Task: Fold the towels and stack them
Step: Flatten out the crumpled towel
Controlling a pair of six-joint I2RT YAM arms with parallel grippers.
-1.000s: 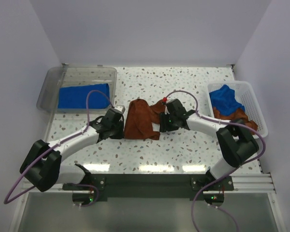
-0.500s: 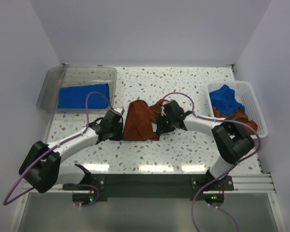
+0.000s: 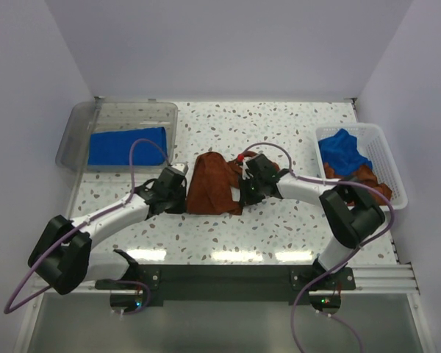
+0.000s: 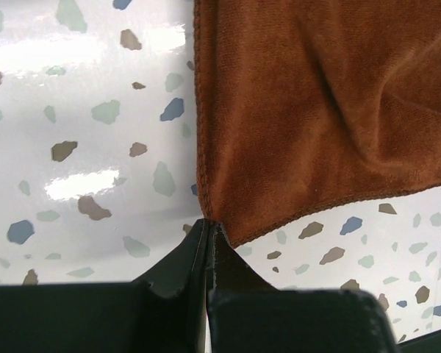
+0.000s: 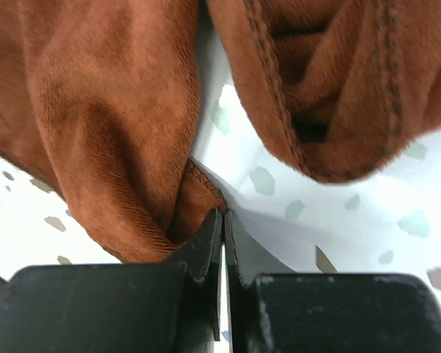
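Shows the brown towel [image 3: 212, 187] rumpled on the speckled table [image 3: 279, 220], midway between both arms. Clamps its near-left corner in the left gripper [image 4: 208, 234], jaws clenched on the hem. Pinches a fold at its right side in the right gripper [image 5: 222, 220], likewise clenched. Has drawn that right gripper inward over the last second, closing it on the cloth. Points to a fold barely begun, with stacking not yet reached.

We see a white desk [image 3: 228, 228] speckled with grey, brown and blue chips, closed in by three plain pale walls: back wall [image 3: 228, 44], left wall [image 3: 22, 110] and right wall [image 3: 426, 103]. Bright glare patches [image 3: 228, 255] lie in a row along the desk's near edge. Just below them in the top view, a dark rail [image 3: 228, 279] runs across.
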